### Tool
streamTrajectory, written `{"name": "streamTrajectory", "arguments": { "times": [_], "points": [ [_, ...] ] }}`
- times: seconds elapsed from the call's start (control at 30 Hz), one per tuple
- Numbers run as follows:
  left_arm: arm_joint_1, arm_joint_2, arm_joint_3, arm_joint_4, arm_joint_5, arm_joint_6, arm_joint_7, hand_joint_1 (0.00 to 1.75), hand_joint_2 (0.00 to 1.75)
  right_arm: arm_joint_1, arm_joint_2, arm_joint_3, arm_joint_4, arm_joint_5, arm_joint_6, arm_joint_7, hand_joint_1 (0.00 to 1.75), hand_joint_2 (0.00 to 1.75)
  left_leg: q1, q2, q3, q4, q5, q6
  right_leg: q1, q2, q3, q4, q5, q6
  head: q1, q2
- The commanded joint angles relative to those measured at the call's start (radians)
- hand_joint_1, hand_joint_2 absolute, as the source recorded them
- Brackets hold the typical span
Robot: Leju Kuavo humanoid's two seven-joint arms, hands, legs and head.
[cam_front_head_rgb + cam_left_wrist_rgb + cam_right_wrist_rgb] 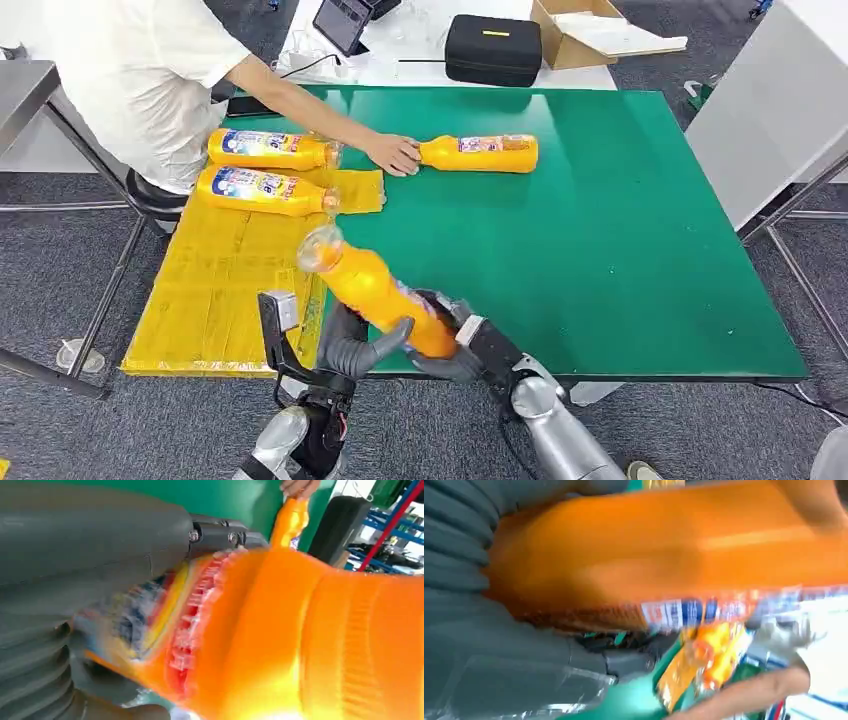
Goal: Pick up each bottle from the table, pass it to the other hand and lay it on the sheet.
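Observation:
An orange bottle (375, 290) (310, 640) (664, 555) is held tilted above the table's front edge, its cap end pointing towards the yellow sheet (220, 290). My left hand (362, 348) (75, 555) is open around its lower body from the left, thumb across it. My right hand (455, 345) (499, 655) grips the base from the right and below. Two more orange bottles (270, 150) (265, 190) lie side by side at the far end of the sheet. Another bottle (480, 153) (290, 520) lies on the green table (620, 250), a person's hand (393, 153) on its neck.
The person in a white shirt (140, 70) sits at the table's far left, arm stretched over the sheet's far end. A black case (492, 48), a cardboard box (590, 30) and a tablet (342, 22) sit behind the table.

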Motion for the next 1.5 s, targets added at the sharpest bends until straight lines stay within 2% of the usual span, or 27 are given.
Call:
{"name": "streamTrajectory", "arguments": {
  "times": [0.03, 0.1, 0.13, 0.17, 0.23, 0.27, 0.3, 0.33, 0.4, 0.43, 0.47, 0.5, 0.6, 0.63, 0.67, 0.7, 0.77, 0.8, 0.83, 0.87, 0.93, 1.0, 1.07, 1.37, 1.43, 1.47, 1.5],
  "points": [
    [-0.025, 0.000, 0.041, -0.016, 0.043, 0.001, -0.007, 0.00, 1.75, -0.046, 0.031, 0.093, 0.084, -0.006, -0.014, -0.003, 1.34, 1.75, 0.000, 0.003, 0.004, 0.000, -0.001, 0.001, 0.000, 0.002, 0.003, 0.000, -0.001, -0.001, 0.000, 0.000],
    [-0.025, 0.000, 0.045, -0.029, 0.064, 0.009, -0.012, 0.00, 1.75, -0.045, 0.031, 0.111, 0.090, -0.004, -0.022, 0.000, 1.52, 1.75, 0.000, 0.002, 0.002, 0.000, -0.001, 0.001, 0.000, 0.001, 0.002, 0.000, 0.000, -0.001, 0.000, 0.000],
    [-0.029, 0.000, 0.048, -0.027, 0.065, 0.020, -0.012, 0.00, 1.75, -0.045, 0.031, 0.120, 0.095, -0.004, -0.025, 0.000, 1.62, 1.75, -0.001, 0.004, 0.008, 0.000, -0.003, 0.002, 0.000, 0.002, 0.007, 0.000, -0.002, -0.002, 0.001, 0.000],
    [-0.034, 0.001, 0.047, -0.024, 0.065, 0.025, -0.015, 0.00, 1.75, -0.044, 0.033, 0.128, 0.098, -0.003, -0.026, 0.000, 1.69, 1.75, 0.000, 0.002, 0.003, 0.000, -0.001, 0.001, 0.000, 0.001, 0.003, 0.000, -0.001, -0.001, 0.000, 0.000],
    [-0.042, 0.002, 0.044, -0.012, 0.069, 0.024, -0.011, 0.00, 1.75, -0.045, 0.031, 0.140, 0.096, -0.002, -0.026, -0.001, 1.73, 1.75, -0.001, 0.003, 0.006, 0.000, -0.002, 0.001, 0.000, 0.001, 0.005, 0.000, -0.001, -0.001, 0.000, 0.000],
    [-0.044, 0.004, 0.041, -0.008, 0.063, 0.021, -0.020, 1.75, 1.75, -0.046, 0.029, 0.144, 0.091, -0.005, -0.028, -0.004, 1.73, 1.75, 0.000, 0.002, 0.005, 0.000, -0.002, 0.001, 0.000, 0.001, 0.005, 0.000, -0.001, -0.001, 0.000, 0.000],
    [-0.045, 0.003, 0.043, -0.004, 0.065, 0.018, -0.025, 1.75, 1.75, -0.045, 0.030, 0.141, 0.084, -0.014, -0.028, -0.006, 1.71, 1.75, -0.001, 0.002, 0.006, -0.001, -0.002, 0.001, 0.000, 0.000, 0.005, 0.000, -0.002, -0.001, 0.000, 0.000],
    [-0.043, 0.003, 0.047, -0.006, 0.072, 0.011, -0.028, 1.75, 1.75, -0.045, 0.031, 0.137, 0.082, -0.021, -0.028, -0.004, 1.55, 1.75, 0.000, 0.002, 0.005, 0.000, -0.001, 0.001, 0.000, 0.000, 0.004, 0.000, -0.001, -0.001, 0.000, 0.000],
    [-0.043, 0.005, 0.049, -0.006, 0.074, 0.008, -0.029, 1.75, 1.75, -0.047, 0.028, 0.134, 0.077, -0.028, -0.029, -0.001, 1.55, 1.75, 0.000, 0.001, 0.002, 0.000, 0.000, 0.001, 0.000, 0.000, 0.002, 0.000, 0.000, -0.001, 0.000, 0.000],
    [-0.040, 0.006, 0.051, -0.011, 0.073, 0.008, -0.036, 1.75, 1.75, -0.044, 0.027, 0.129, 0.075, -0.032, -0.032, 0.001, 1.24, 1.75, -0.001, 0.002, 0.005, 0.000, -0.002, 0.001, 0.000, 0.001, 0.005, 0.000, -0.001, -0.001, 0.000, 0.000],
    [-0.037, 0.008, 0.056, -0.019, 0.063, 0.020, -0.052, 1.75, 1.75, -0.036, 0.032, 0.113, 0.067, -0.049, -0.049, 0.007, 0.02, 1.75, -0.001, 0.003, 0.008, -0.001, -0.003, 0.001, 0.000, 0.001, 0.007, 0.000, -0.002, -0.002, 0.000, 0.000],
    [-0.033, 0.008, 0.066, -0.027, 0.059, 0.038, -0.062, 1.75, 1.75, -0.025, 0.039, 0.097, 0.058, -0.059, -0.069, 0.008, 0.00, 1.75, 0.000, 0.001, 0.002, -0.001, 0.000, 0.001, 0.000, 0.000, 0.002, 0.000, 0.000, -0.001, 0.000, 0.000],
    [-0.032, 0.020, 0.083, -0.045, -0.021, 0.146, -0.101, 1.75, 1.75, 0.016, 0.060, 0.036, 0.013, -0.073, -0.195, -0.003, 0.00, 1.75, 0.000, 0.001, 0.002, -0.001, -0.001, 0.000, 0.000, 0.000, 0.002, 0.000, -0.001, -0.001, 0.000, 0.000],
    [-0.034, 0.021, 0.089, -0.043, -0.052, 0.195, -0.113, 1.75, 1.75, 0.028, 0.070, 0.011, 0.002, -0.084, -0.229, -0.004, 0.00, 1.75, -0.001, 0.002, 0.009, -0.001, -0.003, 0.001, 0.000, 0.000, 0.008, 0.000, -0.003, -0.002, 0.000, 0.000],
    [-0.036, 0.023, 0.112, -0.040, -0.120, 0.300, -0.141, 1.75, 1.75, 0.061, 0.092, -0.057, -0.044, -0.061, -0.403, -0.040, 0.00, 0.00, 0.000, 0.001, 0.002, -0.001, 0.000, 0.000, 0.000, 0.000, 0.001, 0.000, -0.001, -0.001, 0.000, 0.000],
    [-0.036, 0.026, 0.131, -0.044, -0.133, 0.329, -0.144, 1.75, 1.75, 0.074, 0.102, -0.092, -0.066, -0.032, -0.512, -0.067, 0.00, 0.00, 0.000, 0.001, 0.006, -0.001, -0.002, 0.001, 0.000, -0.001, 0.006, 0.000, -0.002, -0.002, 0.000, 0.000],
    [-0.033, 0.039, 0.161, -0.068, -0.148, 0.344, -0.151, 1.75, 1.75, 0.104, 0.120, -0.188, -0.138, -0.042, -0.673, -0.157, 0.00, 0.00, 0.000, 0.001, 0.002, -0.001, 0.000, 0.000, 0.000, 0.000, 0.001, 0.000, -0.001, -0.001, 0.000, 0.000],
    [-0.030, 0.041, 0.176, -0.083, -0.172, 0.364, -0.154, 1.75, 1.75, 0.129, 0.118, -0.227, -0.236, -0.044, -0.758, -0.157, 0.00, 0.00, -0.001, 0.001, 0.001, -0.001, 0.000, 0.000, 0.000, 0.000, 0.000, 0.000, 0.000, -0.001, 0.000, 0.000],
    [-0.030, 0.047, 0.180, -0.093, -0.215, 0.401, -0.159, 1.75, 1.75, 0.154, 0.111, -0.263, -0.317, -0.054, -0.817, -0.157, 0.00, 0.00, -0.001, 0.002, 0.008, 0.000, -0.003, 0.001, 0.000, 0.000, 0.007, 0.001, -0.003, -0.002, 0.000, 0.000],
    [-0.023, 0.048, 0.199, -0.107, -0.272, 0.452, -0.157, 1.75, 1.75, 0.192, 0.116, -0.329, -0.426, -0.028, -0.874, -0.157, 0.00, 0.00, -0.001, 0.000, 0.003, 0.000, -0.002, 0.001, 0.000, -0.001, 0.003, 0.001, -0.002, -0.002, 0.000, 0.000],
    [-0.017, 0.059, 0.211, -0.118, -0.285, 0.454, -0.154, 1.75, 1.75, 0.216, 0.094, -0.355, -0.466, -0.038, -0.874, -0.157, 0.00, 0.00, -0.001, -0.002, 0.001, 0.001, -0.001, 0.001, -0.001, -0.003, 0.001, 0.002, -0.002, -0.001, 0.000, 0.000],
    [-0.010, 0.080, 0.224, -0.105, -0.444, 0.570, -0.155, 1.75, 1.75, 0.249, 0.152, -0.478, -0.570, 0.008, -0.874, -0.157, 0.00, 0.00, -0.001, -0.001, 0.003, 0.000, -0.002, 0.001, -0.001, -0.002, 0.004, 0.001, -0.003, -0.001, 0.000, 0.000],
    [-0.015, 0.105, 0.237, -0.072, -0.575, 0.597, -0.123, 1.75, 1.75, 0.262, 0.154, -0.508, -0.610, 0.006, -0.874, -0.157, 0.00, 0.00, -0.002, -0.001, 0.002, -0.001, -0.001, 0.001, -0.001, -0.002, 0.002, 0.001, -0.002, -0.001, 0.000, 0.000],
    [-0.011, 0.093, 0.280, -0.062, -0.696, 0.597, -0.101, 1.75, 1.75, 0.246, 0.158, -0.512, -0.590, 0.016, -0.874, -0.157, 0.00, 0.00, -0.001, 0.002, 0.003, -0.001, -0.001, 0.001, 0.000, 0.001, 0.002, 0.000, -0.001, -0.001, 0.000, 0.000],
    [-0.020, 0.099, 0.308, -0.015, -1.041, 0.597, 0.002, 1.75, 1.75, 0.241, 0.147, -0.511, -0.573, 0.042, -0.874, -0.157, 0.00, 0.00, -0.001, 0.001, 0.002, -0.001, -0.001, 0.001, -0.001, 0.000, 0.001, 0.000, -0.001, -0.001, 0.000, 0.000],
    [-0.019, 0.078, 0.383, -0.003, -1.224, 0.597, 0.018, 1.75, 1.75, 0.235, 0.126, -0.479, -0.557, 0.030, -0.874, -0.157, 0.00, 0.00, -0.001, 0.002, 0.006, -0.001, -0.002, 0.001, 0.000, 0.000, 0.005, -0.001, -0.001, -0.001, 0.000, 0.000],
    [-0.055, 0.087, 0.389, 0.080, -1.321, 0.597, 0.066, 1.75, 1.75, 0.227, 0.104, -0.436, -0.527, 0.012, -0.874, -0.157, 0.00, 1.75, -0.001, 0.002, 0.005, -0.001, -0.001, 0.001, 0.000, 0.001, 0.003, -0.001, -0.001, -0.001, 0.000, 0.000]
  ]
}}
